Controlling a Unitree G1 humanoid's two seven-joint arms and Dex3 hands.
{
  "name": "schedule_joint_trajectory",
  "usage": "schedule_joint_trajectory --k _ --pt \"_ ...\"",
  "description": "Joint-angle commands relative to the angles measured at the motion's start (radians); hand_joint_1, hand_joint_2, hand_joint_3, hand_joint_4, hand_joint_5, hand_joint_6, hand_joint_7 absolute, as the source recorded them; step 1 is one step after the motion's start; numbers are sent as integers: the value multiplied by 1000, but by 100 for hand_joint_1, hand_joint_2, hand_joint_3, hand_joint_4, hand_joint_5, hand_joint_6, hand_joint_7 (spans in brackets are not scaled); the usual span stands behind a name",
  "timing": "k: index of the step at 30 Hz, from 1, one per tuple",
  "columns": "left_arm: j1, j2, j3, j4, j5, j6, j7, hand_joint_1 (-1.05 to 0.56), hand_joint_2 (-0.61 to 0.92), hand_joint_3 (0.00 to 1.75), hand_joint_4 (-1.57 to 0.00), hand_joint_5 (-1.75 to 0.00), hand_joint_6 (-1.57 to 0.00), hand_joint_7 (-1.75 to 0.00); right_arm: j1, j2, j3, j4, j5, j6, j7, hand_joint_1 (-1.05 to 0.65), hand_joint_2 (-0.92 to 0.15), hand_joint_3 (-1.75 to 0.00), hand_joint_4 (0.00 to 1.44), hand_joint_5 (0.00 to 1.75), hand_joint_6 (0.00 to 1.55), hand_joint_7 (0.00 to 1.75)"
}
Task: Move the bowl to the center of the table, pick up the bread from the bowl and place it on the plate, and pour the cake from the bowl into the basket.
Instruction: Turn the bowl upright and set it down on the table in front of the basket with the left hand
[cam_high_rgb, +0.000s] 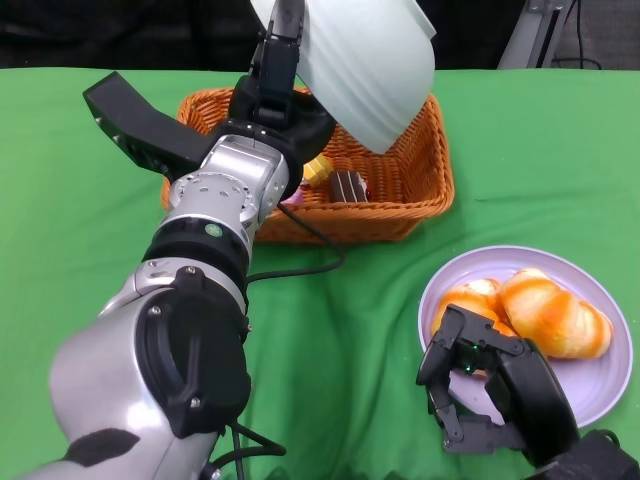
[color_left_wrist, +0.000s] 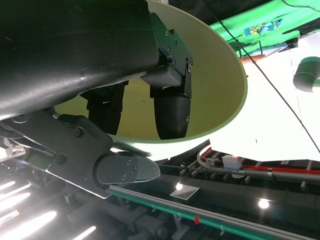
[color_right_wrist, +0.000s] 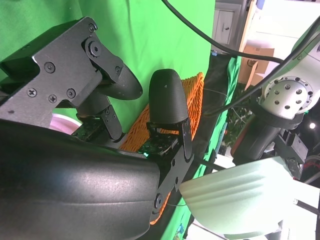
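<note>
Your left hand (cam_high_rgb: 272, 95) grasps the bowl (cam_high_rgb: 365, 60), tipped over the basket (cam_high_rgb: 425, 185); your right hand (cam_high_rgb: 490, 395) lies released beside the plate (cam_high_rgb: 600, 385).

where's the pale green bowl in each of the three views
Head view: the pale green ribbed bowl is top centre, tipped above the orange wicker basket, held by the left hand.
Right wrist view: lower right, beside the basket.
Left wrist view: its inside fills the upper middle, with fingers inside it.
Shared landmark: the basket, in the head and right wrist views.
</note>
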Motion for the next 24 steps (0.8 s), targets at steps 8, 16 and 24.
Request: schedule_joint_trajectory --k 8,16,24 --pt "-24 23 -78 -27 51 -4 -94 -19 91 51 -73 -175 -53 -172 2 -8 1 -5 11 4 -1 -9 -44 -131 88 175 66 164" --pt "15 33 -266 -73 262 -249 -241 -9 70 93 -73 -175 -65 -163 0 -5 -3 8 22 -4 5 -9 -44 -132 86 175 66 163" --pt "75 64 -471 -94 519 -600 -289 -14 66 95 -71 -175 -67 -157 2 -4 1 1 43 11 27 -8 -45 -132 86 175 66 163"
